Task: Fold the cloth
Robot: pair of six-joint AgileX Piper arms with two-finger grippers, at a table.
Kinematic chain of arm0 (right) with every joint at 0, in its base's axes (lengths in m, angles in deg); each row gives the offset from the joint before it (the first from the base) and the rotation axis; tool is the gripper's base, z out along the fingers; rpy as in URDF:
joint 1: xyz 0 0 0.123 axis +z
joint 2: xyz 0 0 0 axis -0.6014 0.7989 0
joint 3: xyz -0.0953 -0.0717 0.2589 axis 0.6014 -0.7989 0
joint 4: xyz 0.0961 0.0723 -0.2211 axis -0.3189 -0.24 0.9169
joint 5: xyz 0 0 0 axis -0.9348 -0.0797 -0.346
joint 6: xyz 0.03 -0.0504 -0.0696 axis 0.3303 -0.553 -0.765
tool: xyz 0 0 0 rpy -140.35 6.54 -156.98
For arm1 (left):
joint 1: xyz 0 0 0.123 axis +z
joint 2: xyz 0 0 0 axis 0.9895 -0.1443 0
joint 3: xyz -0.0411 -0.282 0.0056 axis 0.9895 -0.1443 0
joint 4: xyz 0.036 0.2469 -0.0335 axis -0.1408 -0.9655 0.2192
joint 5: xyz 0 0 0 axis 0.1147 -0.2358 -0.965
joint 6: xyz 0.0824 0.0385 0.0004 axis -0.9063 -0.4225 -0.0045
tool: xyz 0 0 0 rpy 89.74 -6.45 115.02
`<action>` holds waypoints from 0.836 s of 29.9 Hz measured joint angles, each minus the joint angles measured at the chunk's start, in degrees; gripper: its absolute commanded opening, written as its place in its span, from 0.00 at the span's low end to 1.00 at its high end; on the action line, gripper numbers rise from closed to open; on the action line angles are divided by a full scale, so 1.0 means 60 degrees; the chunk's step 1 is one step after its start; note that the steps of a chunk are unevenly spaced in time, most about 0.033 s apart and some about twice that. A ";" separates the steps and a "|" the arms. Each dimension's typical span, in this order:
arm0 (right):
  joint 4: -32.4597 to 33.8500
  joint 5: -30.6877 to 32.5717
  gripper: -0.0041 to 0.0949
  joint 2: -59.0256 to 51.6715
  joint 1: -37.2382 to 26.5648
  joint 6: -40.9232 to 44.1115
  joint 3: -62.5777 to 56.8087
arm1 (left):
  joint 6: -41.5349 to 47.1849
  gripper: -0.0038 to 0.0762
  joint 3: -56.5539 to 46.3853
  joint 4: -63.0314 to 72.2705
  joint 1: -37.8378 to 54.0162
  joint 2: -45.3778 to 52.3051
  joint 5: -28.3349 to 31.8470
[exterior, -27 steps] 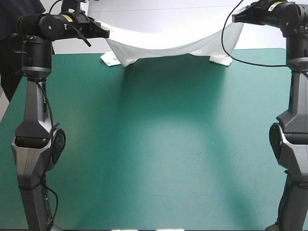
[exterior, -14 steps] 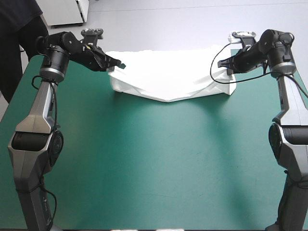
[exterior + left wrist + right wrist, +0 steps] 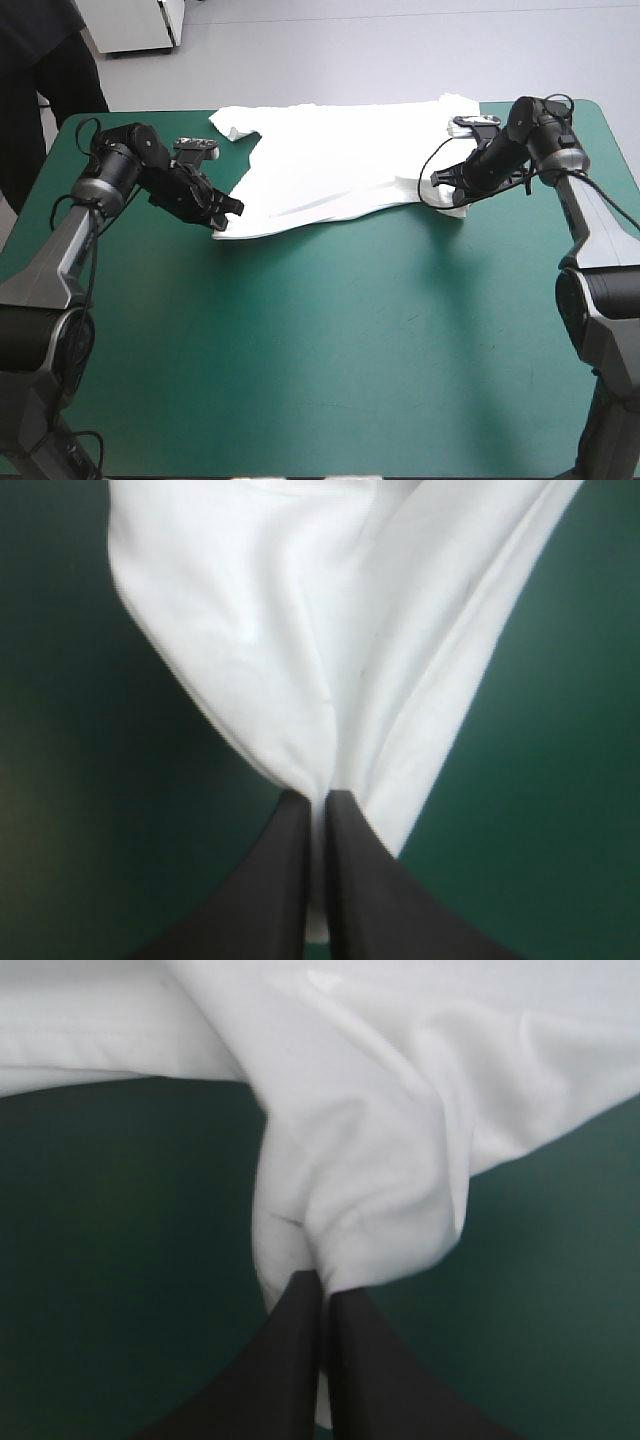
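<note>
Spreading the T-shirt flat, ready for the fold

Above the teal-green table (image 3: 330, 340), the left end effector (image 3: 224, 214) and right end effector (image 3: 441, 188) each pinch a near corner of the T-shirt (image 3: 340, 150), which lies toward the far edge. The next move likely calls for lowering both corners evenly, then releasing.

The T-shirt (image 3: 335, 160) is showing plain white across the upper middle of the high view. It seems to be carrying no print, only faint grey shadow along its folds. The cover (image 3: 330, 340) is reading teal-green and unpatterned below it. The left gripper (image 3: 222, 224) and right gripper (image 3: 437, 186) are showing black fingers (image 3: 285, 880).
</note>
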 measured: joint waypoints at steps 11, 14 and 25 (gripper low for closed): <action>0.0842 -0.0032 0.03 -0.3570 -0.0644 0.0190 -0.3969 | -0.0407 0.02 -0.3057 -0.0187 0.0000 0.3185 0.0157; 0.0887 -0.0064 0.03 -0.4672 -0.0599 0.0251 -0.5330 | -0.0411 0.02 -0.3638 -0.0194 0.0000 0.3915 0.0157; 0.2280 -0.0124 0.03 -0.8284 0.1024 0.0813 -0.9074 | -0.0074 0.02 -0.6524 -0.0235 -0.0685 0.6814 0.0102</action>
